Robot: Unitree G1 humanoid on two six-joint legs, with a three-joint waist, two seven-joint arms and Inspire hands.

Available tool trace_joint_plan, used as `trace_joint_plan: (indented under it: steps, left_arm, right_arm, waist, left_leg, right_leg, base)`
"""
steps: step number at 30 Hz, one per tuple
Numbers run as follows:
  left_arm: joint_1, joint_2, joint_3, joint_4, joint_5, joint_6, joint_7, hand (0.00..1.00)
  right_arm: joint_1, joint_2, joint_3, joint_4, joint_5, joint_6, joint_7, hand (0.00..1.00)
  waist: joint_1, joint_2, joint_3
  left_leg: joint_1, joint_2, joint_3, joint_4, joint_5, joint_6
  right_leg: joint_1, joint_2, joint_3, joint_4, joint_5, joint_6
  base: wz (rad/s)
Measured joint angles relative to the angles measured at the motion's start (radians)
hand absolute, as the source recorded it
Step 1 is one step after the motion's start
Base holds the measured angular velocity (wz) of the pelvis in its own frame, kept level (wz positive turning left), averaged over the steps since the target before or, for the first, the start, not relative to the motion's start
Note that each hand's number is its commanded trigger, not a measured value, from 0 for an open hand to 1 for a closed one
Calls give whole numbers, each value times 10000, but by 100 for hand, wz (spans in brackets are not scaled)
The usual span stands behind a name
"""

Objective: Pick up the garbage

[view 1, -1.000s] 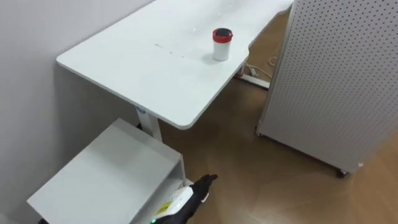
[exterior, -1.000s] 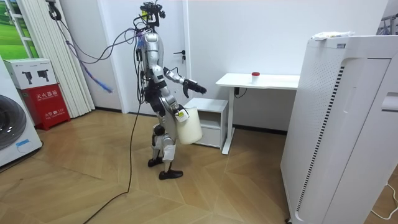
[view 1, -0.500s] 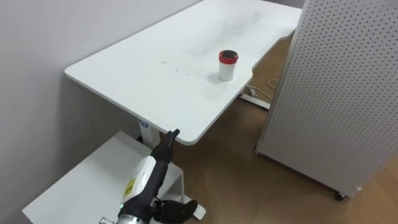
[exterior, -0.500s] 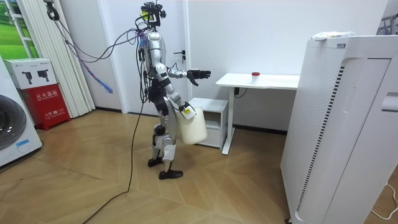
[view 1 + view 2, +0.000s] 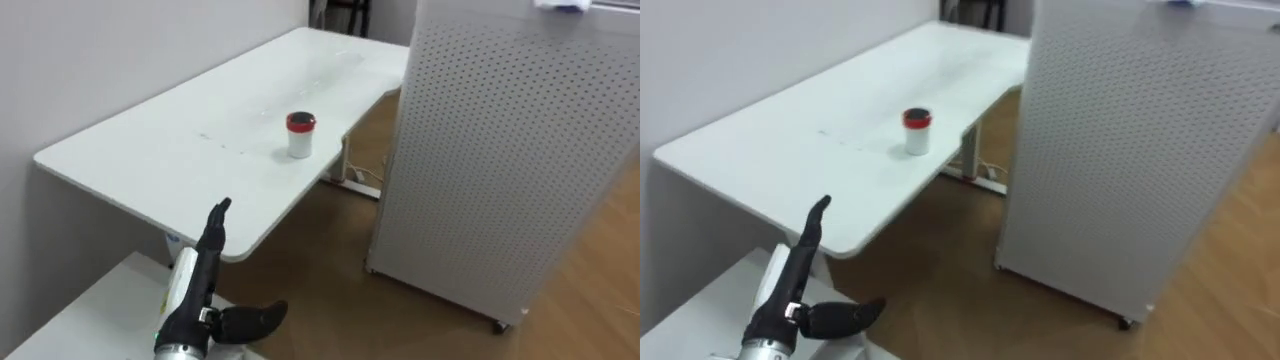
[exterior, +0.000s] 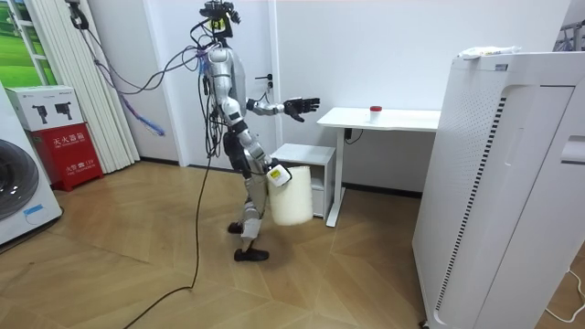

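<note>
A small white cup with a red lid stands upright near the right edge of the white desk. My left hand is raised in front of me, open with straight fingers pointing towards the desk's near corner, well short of the cup. In the room view this left hand reaches out at chest height just before the desk, with the cup further along the top. My right hand hangs at my side, and a white bin hangs from it.
A tall white perforated cabinet stands to the right of the desk, with a strip of wooden floor between. A low white shelf unit stands beside the desk's near end. A washing machine and a red box stand far behind me.
My left hand has risen from low by the shelf to chest height towards the desk. I have stepped nearer the desk, and the eye view has shifted to the right.
</note>
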Motion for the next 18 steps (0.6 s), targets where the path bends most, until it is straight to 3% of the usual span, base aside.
trace_joint_plan:
  steps: [2, 4, 5, 6, 7, 8, 9, 10, 11, 12, 15, 17, 18]
  left_arm:
    - [9, -38, 108, 2, -46, 1, 165, 0]
    - [4, -43, 225, 1, -77, 0, 342, 0]
    - [5, -47, 293, 2, -87, 0, 408, 0]
    - [5, -48, 321, 5, -123, 0, 433, 0]
    - [3, -61, 421, 17, -225, 0, 493, 0]
    - [49, -71, 604, 20, -244, -1, 509, 0]
    - [72, -71, 670, 17, -282, -1, 532, 0]
    - [69, -66, 829, 8, -296, -3, 551, 0]
    - [92, -45, 969, -7, -400, -2, 553, 0]
    - [87, -28, 1014, -7, -418, 0, 570, 0]
    - [-16, -35, 1056, -193, -415, -1, 586, 0]
    - [-34, -48, 1052, -278, -412, -3, 590, 0]
    - [-61, -47, 1052, -273, -408, -3, 591, 0]
  right_arm:
    - [13, -31, -154, 12, -6, 9, -228, 100]
    - [23, -35, -149, 5, -33, 16, -411, 100]
    - [23, -32, -150, 3, -139, 19, -505, 100]
    - [24, -41, -149, 3, -196, 36, -523, 100]
    - [38, -59, -149, 2, -205, 99, -561, 100]
    - [101, -51, -149, -15, -206, 165, -569, 100]
    - [133, -52, -149, -29, -206, 185, -567, 100]
    - [123, -68, -182, -30, -205, 191, -564, 100]
    - [123, -77, -240, -37, -205, 190, -578, 100]
    - [127, -88, -252, -37, -214, 185, -591, 100]
    - [129, -191, -318, -61, -236, 186, -721, 100]
    - [142, -181, -299, -197, -221, 185, -878, 100]
    - [141, -181, -297, -212, -197, 185, -895, 100]
  waist:
    - [185, 10, -23]
    - [273, 67, -68]
    - [285, 115, -102]
    - [295, 121, -105]
    - [335, 158, -123]
    - [428, 110, -141]
    - [454, 76, -177]
    - [477, 39, -198]
    - [497, -41, -205]
    - [471, -97, -198]
    - [497, -144, -188]
    - [513, -190, -171]
    - [519, -190, -171]
  left_leg:
    - [-657, -652, -241, -1687, 11, -121]
    - [-1043, -1043, -492, -3425, 248, -244]
    - [-1174, -1278, -661, -4614, 611, -191]
    - [-1194, -1381, -807, -5176, 839, -189]
    - [-1120, -1506, -1035, -6192, 1368, -124]
    - [-924, -1579, -1130, -6629, 2084, -59]
    - [-805, -1657, -1225, -6732, 2406, -13]
    - [-659, -1814, -1384, -6762, 2895, 193]
    - [-595, -1945, -1352, -6599, 3093, 403]
    - [-606, -2024, -1301, -6443, 3007, 459]
    - [-852, -2267, -1035, -5488, 2177, 661]
    - [-766, -2403, -735, -4962, 1561, 833]
    - [-736, -2445, -715, -4850, 1416, 873]
  right_leg:
    - [17, 25, 399, -84, -26, -98]
    - [88, 101, 635, -141, -103, -155]
    - [169, 112, 804, -132, -216, -147]
    - [227, 122, 882, -130, -287, -133]
    - [385, 171, 1030, -123, -450, -101]
    - [485, 168, 1247, -104, -644, -50]
    - [551, 147, 1349, -108, -728, -10]
    - [685, 84, 1438, -167, -880, 57]
    - [822, -48, 1407, -233, -1000, 191]
    - [914, -162, 1340, -319, -1035, 242]
    - [1170, -538, 1200, -409, -1206, 545]
    - [1285, -846, 1009, 30, -1383, 858]
    - [1292, -910, 971, 179, -1413, 912]
  base:
    - [-64]
    - [-56]
    - [-44]
    - [-43]
    - [-47]
    - [-48]
    - [-44]
    - [-37]
    - [-30]
    - [-16]
    - [-3]
    - [-15]
    - [-6]
